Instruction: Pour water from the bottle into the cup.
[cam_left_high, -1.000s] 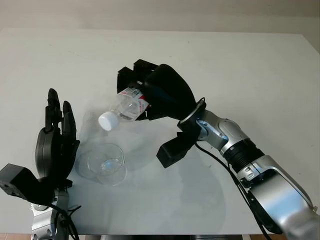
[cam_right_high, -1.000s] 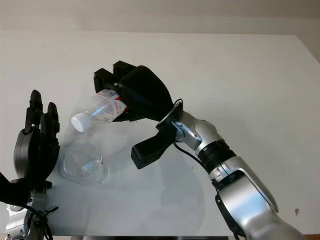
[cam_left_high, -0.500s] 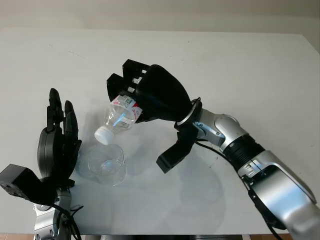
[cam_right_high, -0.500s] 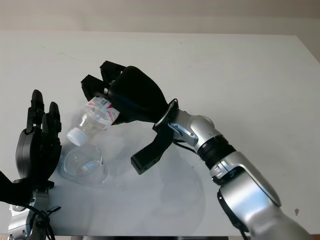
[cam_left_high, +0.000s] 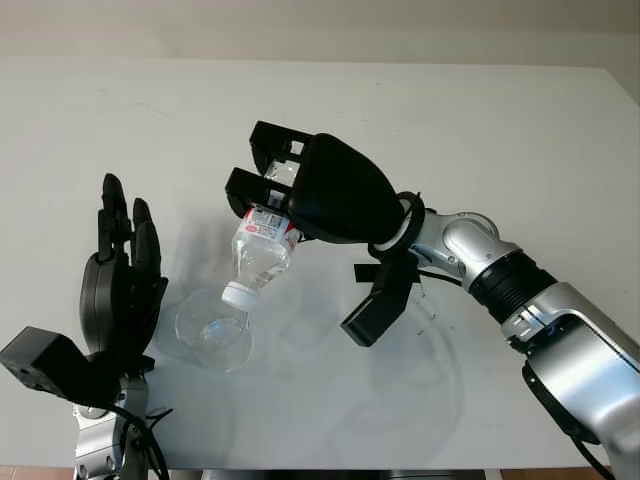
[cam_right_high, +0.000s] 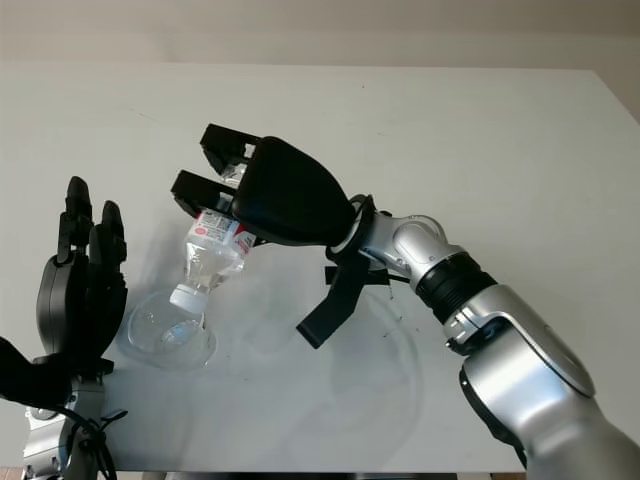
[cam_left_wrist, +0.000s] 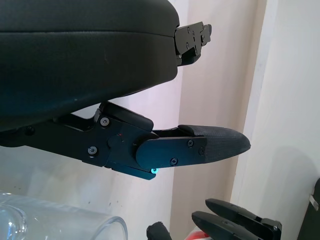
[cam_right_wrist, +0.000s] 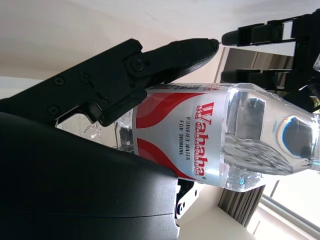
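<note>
**Bottle tipped neck-down over the glass cup**

The plastic water bottle (cam_left_high: 262, 258) looks light and thin-walled, only part full, so its sides would likely dent under a hard squeeze; the smooth red-and-white label band is the firmest place to take it. That is where the right hand (cam_left_high: 300, 190) grips it, fingers (cam_right_wrist: 150, 65) curled around the label with the black palm shell behind it. The white cap (cam_left_high: 236, 296) still appears to be on, so I judge no water can leave yet. The neck points steeply down from the fingers, the cap just above the rim of the clear glass cup (cam_left_high: 212, 331), which looks rigid, breakable and easy to knock. The right forearm reaches in with the wrist rolled over. The left hand (cam_left_high: 122, 290) is open, upright just beside the cup.
</note>
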